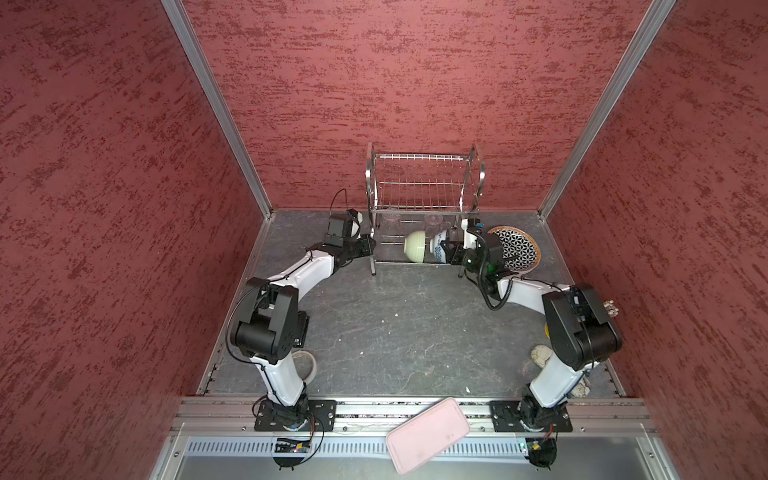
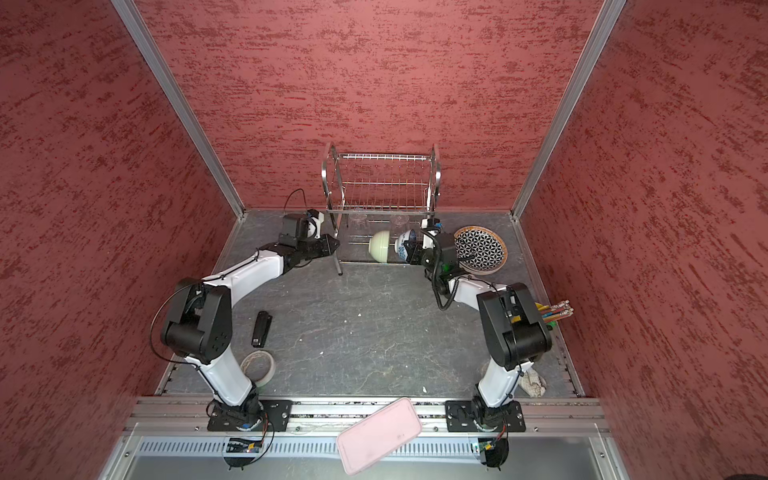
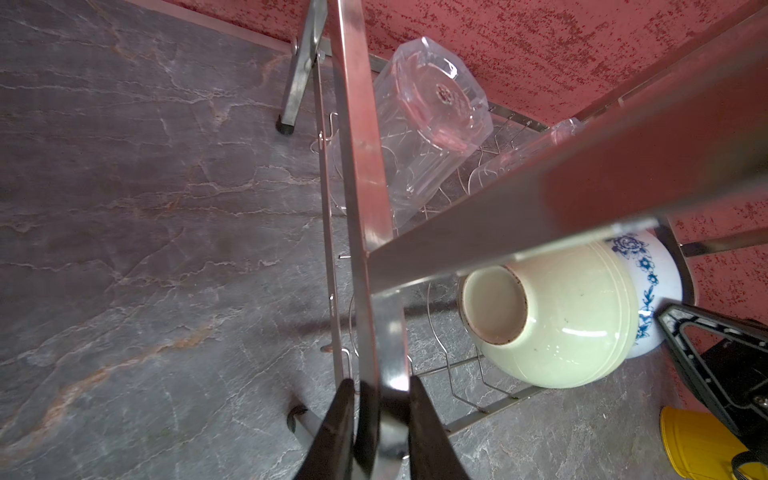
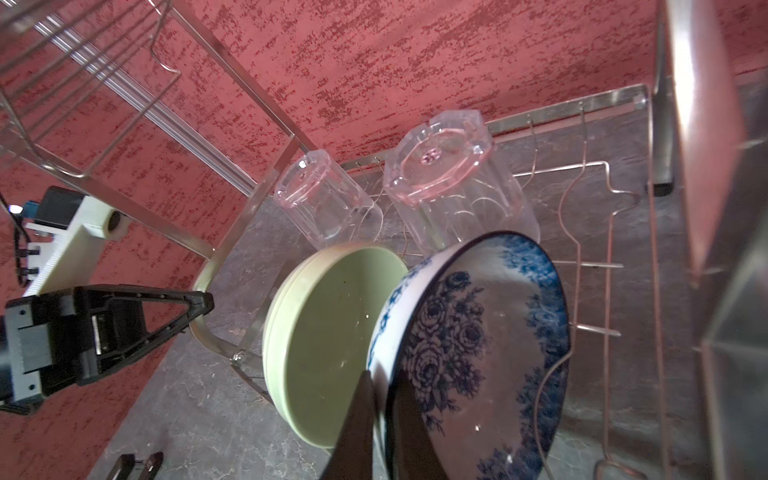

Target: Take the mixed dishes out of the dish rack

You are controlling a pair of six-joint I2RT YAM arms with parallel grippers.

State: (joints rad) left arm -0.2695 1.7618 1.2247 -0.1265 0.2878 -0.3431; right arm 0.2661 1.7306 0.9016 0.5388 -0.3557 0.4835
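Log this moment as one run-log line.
left hand: shut on dish rack frame | right hand: shut on blue-floral bowl rim | in rack: green bowl, two clear cups | on table: geometric plate

Dark grey stone-look tabletop (image 2: 374,332), seen in a top view: a pink tray (image 2: 379,434) lies askew over the front rail at 6 o'clock. 1 tape roll (image 2: 258,368) sits at 8, a black block (image 2: 262,329) at 9, sticks (image 2: 557,311) at 3, crumpled cloth (image 2: 534,384) at 4.

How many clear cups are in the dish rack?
2. One cup and a second cup stand upside down, side by side, on the lower shelf of the rack.
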